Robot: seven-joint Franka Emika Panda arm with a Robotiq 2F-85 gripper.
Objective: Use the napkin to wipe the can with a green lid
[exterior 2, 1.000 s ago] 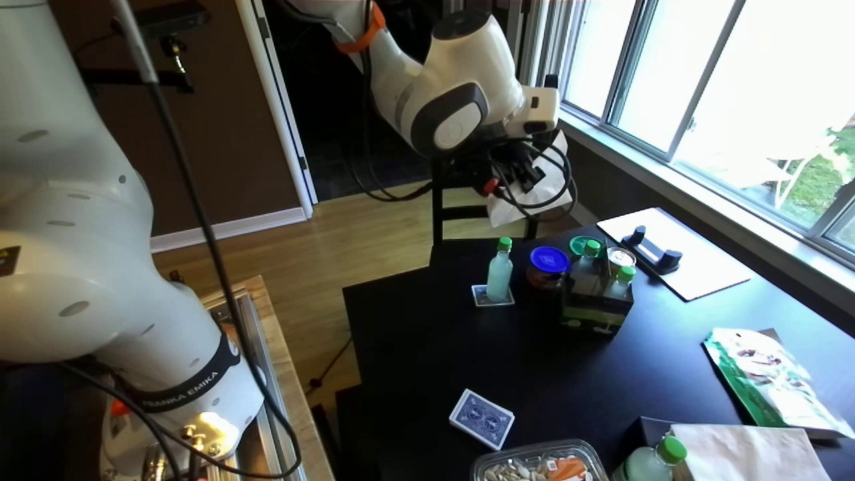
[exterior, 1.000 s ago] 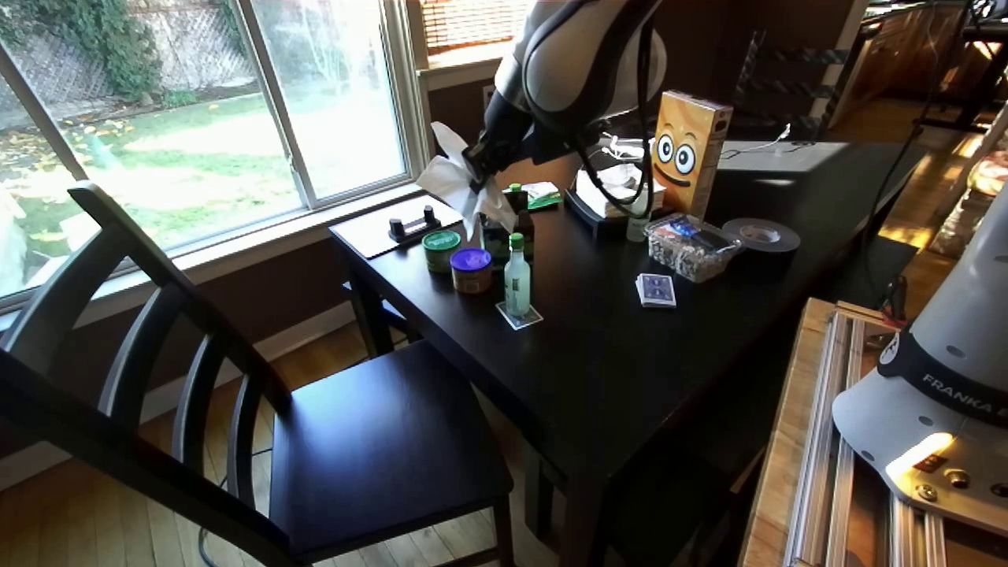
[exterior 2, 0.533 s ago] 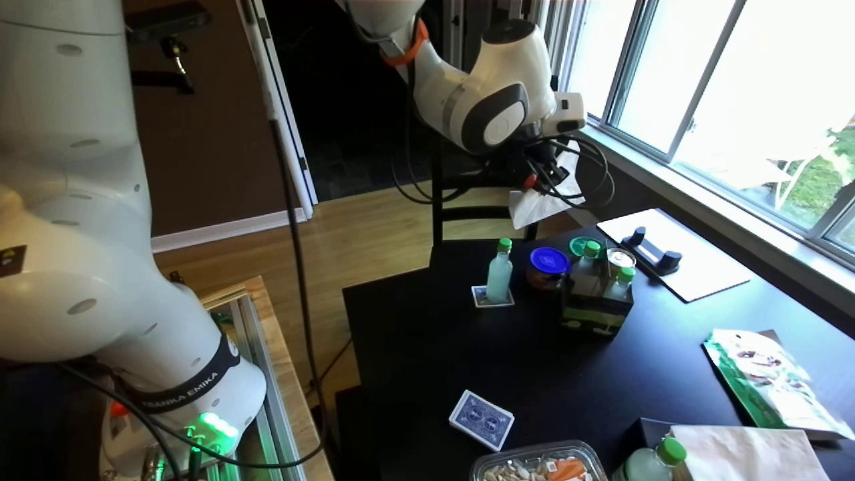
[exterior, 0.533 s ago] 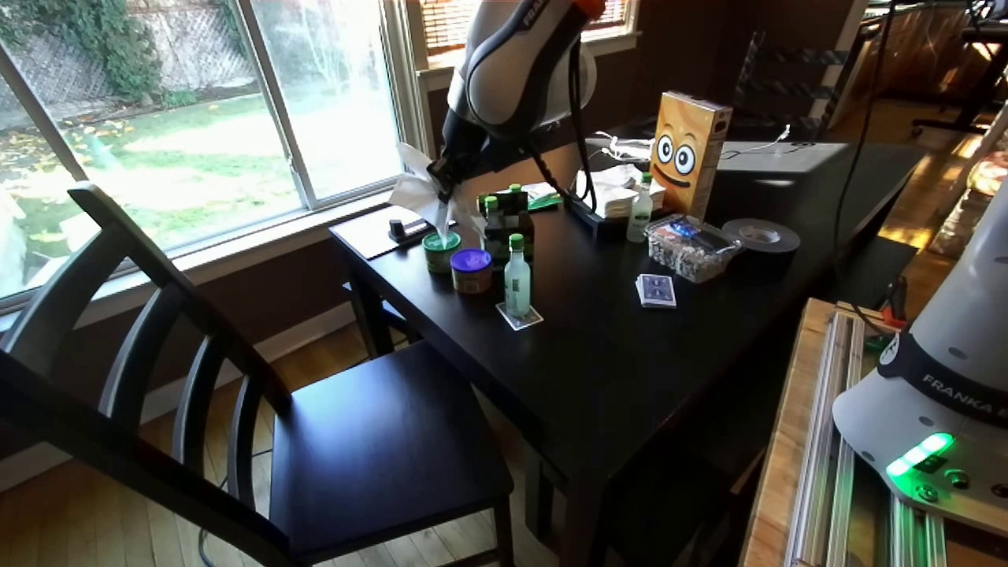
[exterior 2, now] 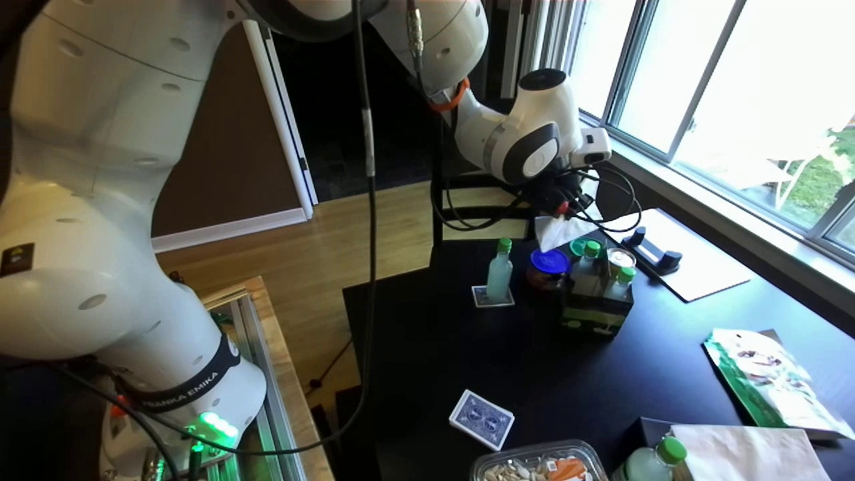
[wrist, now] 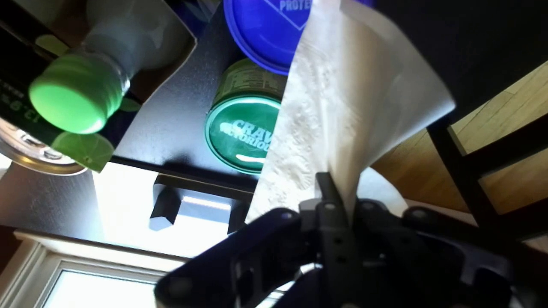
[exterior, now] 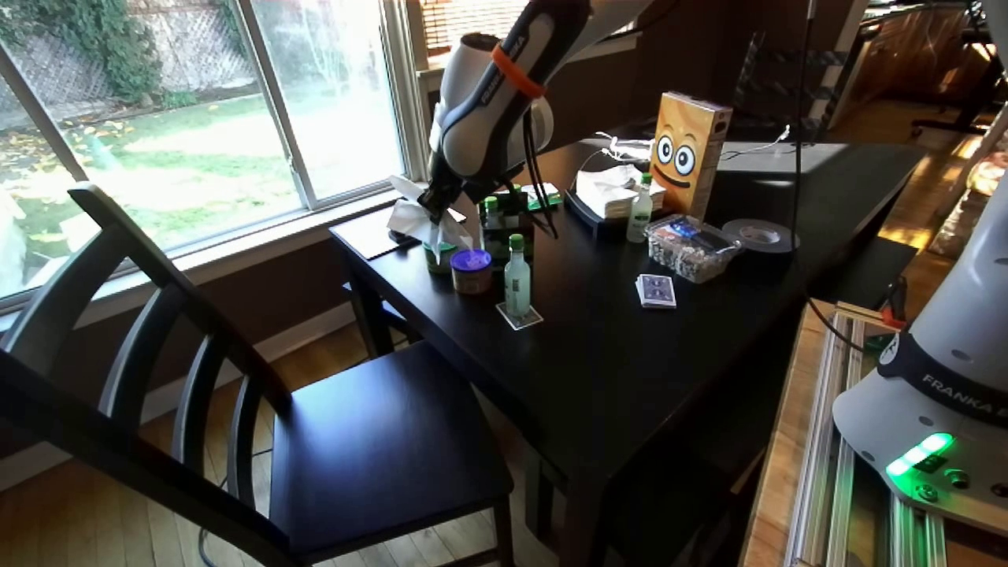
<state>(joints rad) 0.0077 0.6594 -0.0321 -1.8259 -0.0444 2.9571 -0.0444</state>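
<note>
My gripper is shut on a white napkin, which fans out beyond the fingertips. The can with a green lid stands upright on the dark table; in the wrist view the napkin hides its right side. In an exterior view the napkin hangs from my gripper and covers most of the green lid, with the can's side showing below. The green lid also shows in an exterior view, beside the napkin. I cannot tell whether napkin and can touch.
A can with a blue lid stands close beside the green-lidded can. A carrier with green-capped bottles and a can is close by too. A bottle stands on a card. A white board with a black handle lies by the window.
My gripper and the napkin have moved toward the window side and down, from above the carrier to the green-lidded can. The base light has turned green. The table objects have not moved.
</note>
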